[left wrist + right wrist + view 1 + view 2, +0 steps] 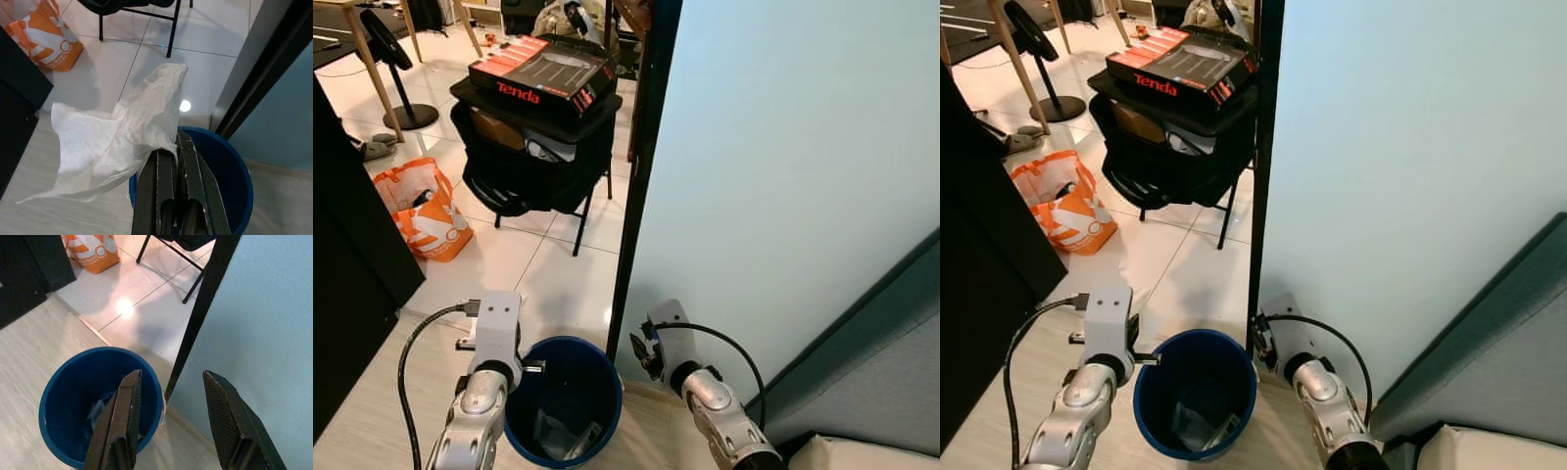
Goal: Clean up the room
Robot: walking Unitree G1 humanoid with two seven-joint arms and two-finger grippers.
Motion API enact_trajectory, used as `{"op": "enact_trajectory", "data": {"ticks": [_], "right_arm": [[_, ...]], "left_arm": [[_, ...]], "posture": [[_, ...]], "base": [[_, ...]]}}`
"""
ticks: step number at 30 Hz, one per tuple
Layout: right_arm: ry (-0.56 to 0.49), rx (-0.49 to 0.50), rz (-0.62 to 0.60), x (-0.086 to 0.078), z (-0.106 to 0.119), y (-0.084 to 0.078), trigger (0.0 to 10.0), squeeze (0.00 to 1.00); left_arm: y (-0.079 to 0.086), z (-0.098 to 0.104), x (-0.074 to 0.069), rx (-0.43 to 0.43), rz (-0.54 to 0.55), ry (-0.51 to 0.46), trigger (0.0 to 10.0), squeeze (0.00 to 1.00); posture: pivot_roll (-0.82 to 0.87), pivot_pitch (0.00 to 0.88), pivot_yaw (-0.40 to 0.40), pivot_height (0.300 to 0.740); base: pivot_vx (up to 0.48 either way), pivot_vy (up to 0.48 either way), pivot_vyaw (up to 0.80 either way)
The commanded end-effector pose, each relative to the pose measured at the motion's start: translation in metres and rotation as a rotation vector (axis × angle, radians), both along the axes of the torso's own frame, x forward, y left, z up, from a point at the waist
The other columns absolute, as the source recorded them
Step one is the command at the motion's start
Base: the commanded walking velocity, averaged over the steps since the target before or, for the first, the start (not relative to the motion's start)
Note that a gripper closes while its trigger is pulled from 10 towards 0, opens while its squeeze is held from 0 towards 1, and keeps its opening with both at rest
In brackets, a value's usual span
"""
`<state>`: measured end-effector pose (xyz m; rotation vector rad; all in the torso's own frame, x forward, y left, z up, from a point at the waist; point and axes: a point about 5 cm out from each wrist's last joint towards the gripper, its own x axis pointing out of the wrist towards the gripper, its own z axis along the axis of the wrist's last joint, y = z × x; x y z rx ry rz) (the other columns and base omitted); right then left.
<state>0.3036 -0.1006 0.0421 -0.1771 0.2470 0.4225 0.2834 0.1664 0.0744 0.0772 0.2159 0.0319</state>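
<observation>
1. The room (509, 264) is mostly pale tiled floor that gives way to wood-look flooring near the robot. A tall pale blue panel with a black edge post (641, 176) stands on the robot's right.

2. A black folding chair (533, 157) stands well back on the tiles, loaded with bags. A red and black Tenda box (543, 73) lies on top of it. Nothing there looks tidied yet.

3. An orange and white shopping bag (426, 211) sits on the tiles left of the chair, beside a dark cabinet (352, 284). It too seems to await clearing.

4. The blue bin (607, 387) stands on the floor between the two arms, just beside the black post. It already holds a few crumpled scraps at the bottom, so some rubbish appears to be collected.

5. The white tissue (112, 142) is the piece in hand. It is pinched at one corner and hangs by the far left rim of the bin, not yet inside. Dropping it looks like the step in progress.

6. The left claw (176, 156) is clamped together on the tissue, poised at the bin's left rim. Release over the opening is what remains for this item.

7. The right claw (171, 396) hangs with its fingers spread apart and nothing between them, over the bin's right side near the post.
</observation>
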Motion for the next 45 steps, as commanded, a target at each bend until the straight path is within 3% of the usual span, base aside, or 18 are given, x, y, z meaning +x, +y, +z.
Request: {"op": "enact_trajectory", "data": {"ticks": [1,9,30,45], "right_arm": [[0.04,0.0,-0.005,-0.004,-0.008,0.0,10.0,0.0],[0.076,0.027,-0.015,-0.007,-0.012,-0.001,10.0,0.0],[0.131,0.048,0.07,-0.013,-0.016,0.007,10.0,0.0],[0.157,0.04,0.129,-0.014,-0.017,0.007,10.0,0.0]], "left_arm": [[-0.001,-0.004,-0.003,0.02,-0.008,0.022,10.0,0.0],[-0.009,-0.015,0.0,0.04,-0.088,0.099,10.0,0.0],[-0.001,-0.013,0.0,0.113,-0.114,0.095,10.0,0.0],[0.006,-0.013,0.002,0.144,-0.135,0.111,10.0,0.0]], "posture": [[0.06,0.122,-0.051,0.74],[0.05,0.117,-0.046,0.725],[0.06,0.123,-0.044,0.65],[0.06,0.137,-0.037,0.645]], "base": [[0.0,0.0,0.0],[0.0,0.0,0.0],[0.0,0.0,0.0],[0.0,0.0,0.0]]}}
